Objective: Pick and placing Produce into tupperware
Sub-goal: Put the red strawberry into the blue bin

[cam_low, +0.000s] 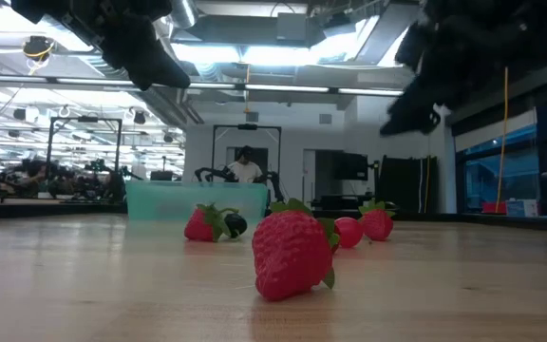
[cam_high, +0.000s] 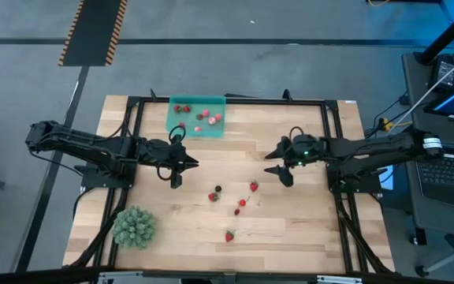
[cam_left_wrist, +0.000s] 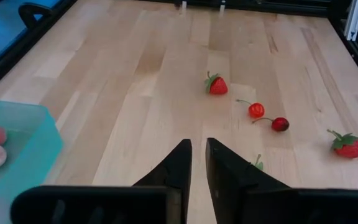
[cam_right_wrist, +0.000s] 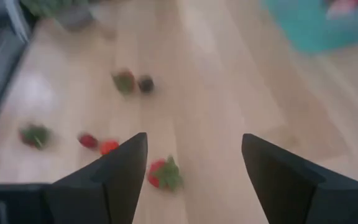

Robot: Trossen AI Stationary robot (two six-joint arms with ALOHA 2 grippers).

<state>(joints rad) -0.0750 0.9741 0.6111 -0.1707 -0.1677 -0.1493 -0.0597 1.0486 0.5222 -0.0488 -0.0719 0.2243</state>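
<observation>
The teal tupperware [cam_high: 196, 116] sits at the table's far edge with several red and pink fruits inside. Several more small fruits lie loose on the wood at mid-table, among them a strawberry [cam_high: 254, 186], a dark one [cam_high: 218, 189] and the nearest strawberry [cam_high: 229, 235], which looms large in the low view [cam_low: 292, 252]. My left gripper [cam_high: 187, 166] hovers shut above the table just in front of the tupperware, holding nothing [cam_left_wrist: 196, 155]. My right gripper [cam_high: 277, 167] hovers open to the right of the loose fruits, with a strawberry [cam_right_wrist: 163, 174] on the table below its fingers.
A large spiky green ball [cam_high: 135, 226] sits at the near left corner of the table. A black metal frame [cam_high: 227, 100] runs around the table top. Bare wood lies between the two grippers and along the near right side.
</observation>
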